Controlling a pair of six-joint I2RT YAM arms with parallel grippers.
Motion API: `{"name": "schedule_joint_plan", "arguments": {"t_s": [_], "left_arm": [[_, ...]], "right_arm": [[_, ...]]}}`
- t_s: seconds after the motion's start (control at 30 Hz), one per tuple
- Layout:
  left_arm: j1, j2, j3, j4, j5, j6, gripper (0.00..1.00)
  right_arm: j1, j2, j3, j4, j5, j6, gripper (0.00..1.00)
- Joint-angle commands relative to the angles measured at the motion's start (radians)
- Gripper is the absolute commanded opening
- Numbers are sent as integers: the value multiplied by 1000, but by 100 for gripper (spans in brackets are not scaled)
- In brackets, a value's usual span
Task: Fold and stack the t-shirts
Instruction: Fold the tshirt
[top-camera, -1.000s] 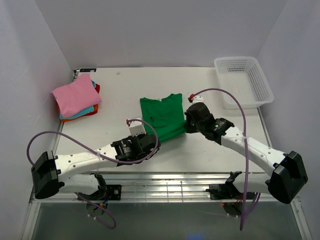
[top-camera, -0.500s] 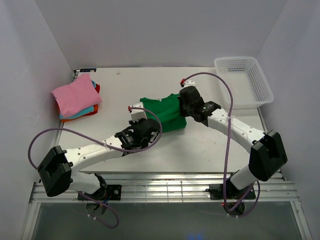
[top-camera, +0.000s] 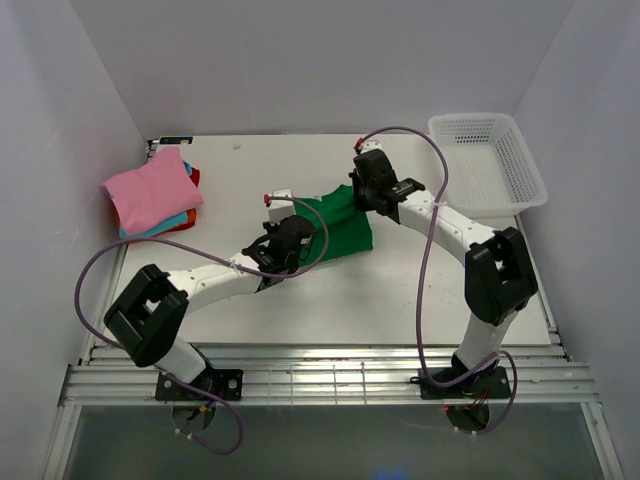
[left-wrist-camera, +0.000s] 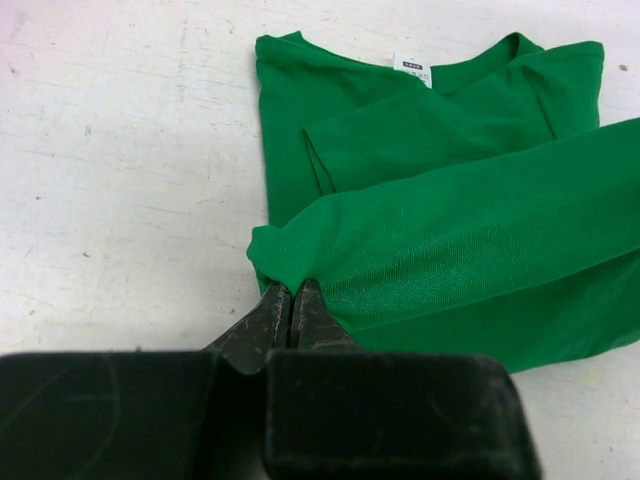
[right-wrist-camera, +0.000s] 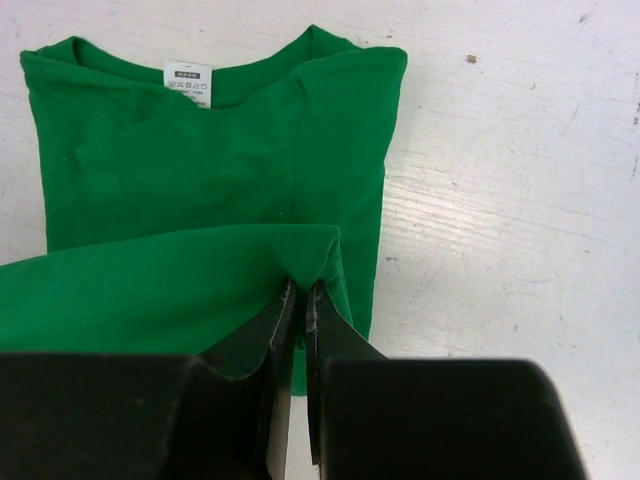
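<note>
A bright green t-shirt (top-camera: 338, 223) lies mid-table, its bottom hem lifted and carried over toward the collar. The left gripper (left-wrist-camera: 290, 293) is shut on the hem's left corner, the fold hanging across the green t-shirt (left-wrist-camera: 450, 220). On the hem's right corner the right gripper (right-wrist-camera: 303, 287) is shut, above the green t-shirt (right-wrist-camera: 200, 170), whose white neck label shows. In the top view the left gripper (top-camera: 290, 228) and the right gripper (top-camera: 358, 198) stand at the shirt's two sides. A stack of folded t-shirts (top-camera: 152, 192), pink over teal-blue and orange-red, sits far left.
A white mesh basket (top-camera: 490, 162) stands at the back right corner. White walls close the table on three sides. Purple cables loop over both arms.
Both grippers have moved away from the near edge toward the back, carrying the green shirt's bottom hem up over its body, so the shirt shows shorter from above.
</note>
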Motion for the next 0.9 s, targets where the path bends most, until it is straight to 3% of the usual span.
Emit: {"name": "schedule_joint_plan", "arguments": {"t_s": [0.0, 0.87], "left_arm": [[35, 13, 50, 73, 30, 59, 0], [175, 223, 222, 139, 113, 129, 0]], "right_arm": [[-27, 32, 72, 48, 4, -30, 8], [-122, 307, 360, 68, -120, -100, 8]]}}
